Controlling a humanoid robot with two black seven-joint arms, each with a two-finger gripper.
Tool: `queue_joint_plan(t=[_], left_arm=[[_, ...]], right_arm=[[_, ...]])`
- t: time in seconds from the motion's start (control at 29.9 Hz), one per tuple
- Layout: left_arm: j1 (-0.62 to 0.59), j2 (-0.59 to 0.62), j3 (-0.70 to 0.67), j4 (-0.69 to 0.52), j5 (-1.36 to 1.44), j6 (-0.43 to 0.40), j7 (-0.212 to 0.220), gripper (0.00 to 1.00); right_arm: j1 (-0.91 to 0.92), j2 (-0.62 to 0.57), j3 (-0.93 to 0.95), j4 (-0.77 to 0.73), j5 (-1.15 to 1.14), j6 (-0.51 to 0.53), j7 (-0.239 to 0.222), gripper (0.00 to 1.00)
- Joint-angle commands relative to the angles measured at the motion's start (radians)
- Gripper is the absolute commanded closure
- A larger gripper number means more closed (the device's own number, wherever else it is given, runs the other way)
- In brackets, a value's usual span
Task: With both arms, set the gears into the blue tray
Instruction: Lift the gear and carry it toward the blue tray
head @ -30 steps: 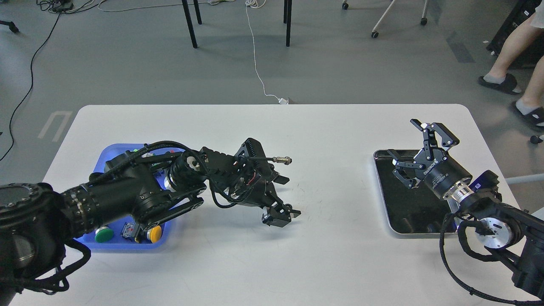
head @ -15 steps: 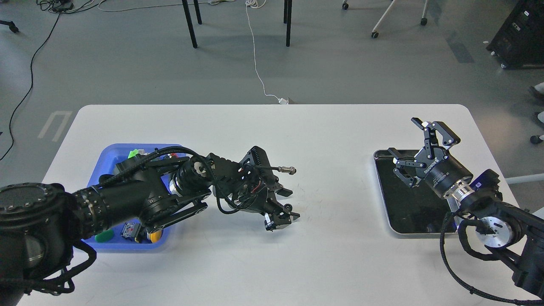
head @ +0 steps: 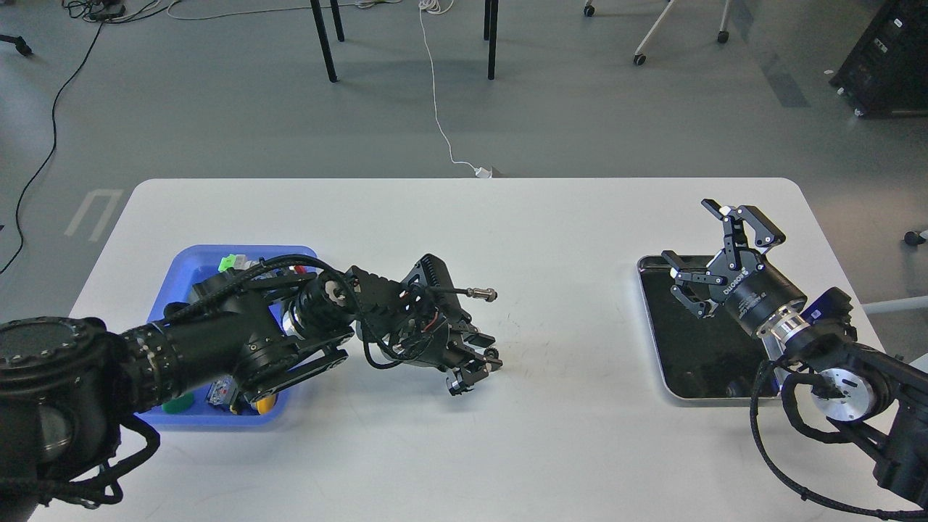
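A tiny black gear (head: 494, 354) lies on the white table just right of centre-left. My left gripper (head: 476, 365) reaches low over the table from the left, with the gear at its fingertips; the jaws stand a little apart and I see the gear resting on the table. The blue tray (head: 190, 267) sits at the left, mostly covered by my left arm. My right gripper (head: 689, 232) hangs open and empty above the far edge of the steel tray at the right.
The blue tray holds push-button switches with green (head: 230, 259) and yellow (head: 265, 401) caps. A steel tray with a black inside (head: 689, 355) lies at the right. A metal cable connector (head: 482, 293) juts from my left wrist.
The left gripper's fingers have drawn closer together around the gear and the wrist has dropped and pulled slightly left. The gear has stayed in place. The right arm has barely moved.
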Motion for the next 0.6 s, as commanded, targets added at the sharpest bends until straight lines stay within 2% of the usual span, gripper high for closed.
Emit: queue_joint_plan(t=[0.0,0.3,0.43,0.57], left_arm=[[0.001,0.001,0.000,0.004,0.000,-0.001,0.000,0.87],[-0.011,0.030,-0.017,-0.013,0.000,0.030,0.000,0.89],[-0.063,0.172,-0.034,-0.118,0.000,0.021,0.000,0.88],[-0.106,0.369,-0.034,-0.232,-0.196,0.002,0.000,0.87]], right_arm=[[0.000,0.001,-0.001,0.000,0.000,0.000,0.000,0.06],[0.000,0.003,-0.001,0.000,0.000,0.000,0.000,0.06],[0.000,0.006,-0.002,0.000,0.000,0.000,0.000,0.06],[0.003,0.012,-0.004,0.000,-0.002,0.000,0.000,0.05]])
